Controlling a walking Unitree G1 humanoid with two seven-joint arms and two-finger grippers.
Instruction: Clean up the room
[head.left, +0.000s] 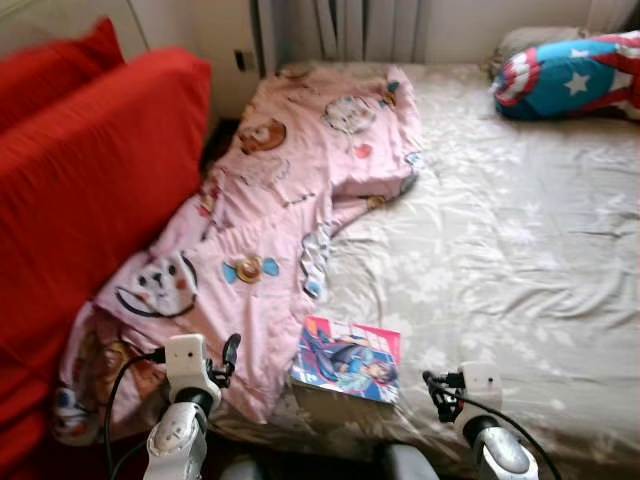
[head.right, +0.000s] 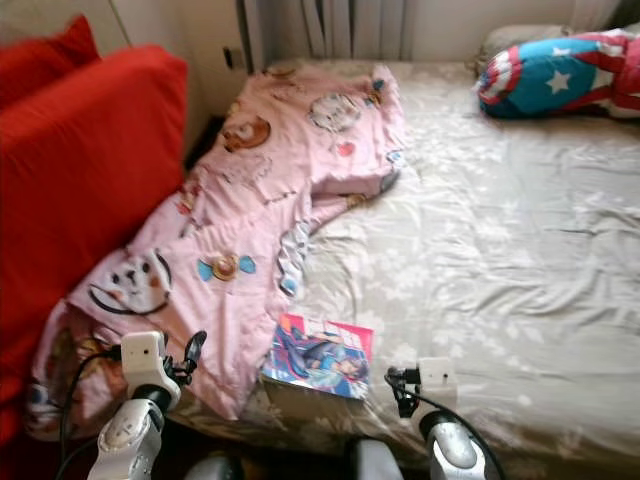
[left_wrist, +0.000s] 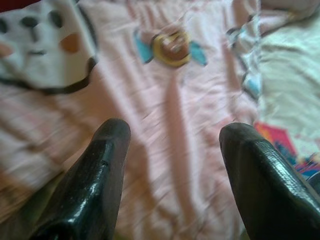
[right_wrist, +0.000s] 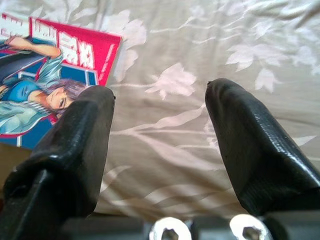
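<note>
Both released, left gripper (left_wrist: 172, 150) over pink blanket (head.left: 250, 210), right gripper (right_wrist: 160, 145) beside book (head.left: 346, 358).

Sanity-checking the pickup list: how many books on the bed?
1. A pink-covered illustrated book lies at the near edge of the beige floral bed sheet, beside the pink cartoon-print blanket, between both open grippers. More could be hidden under the blanket.

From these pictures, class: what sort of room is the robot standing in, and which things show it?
Most likely a bedroom: a bed with a beige leaf-patterned sheet, a rumpled pink cartoon-print blanket across it, and a blue, red and white star-patterned pillow at the far end.
</note>
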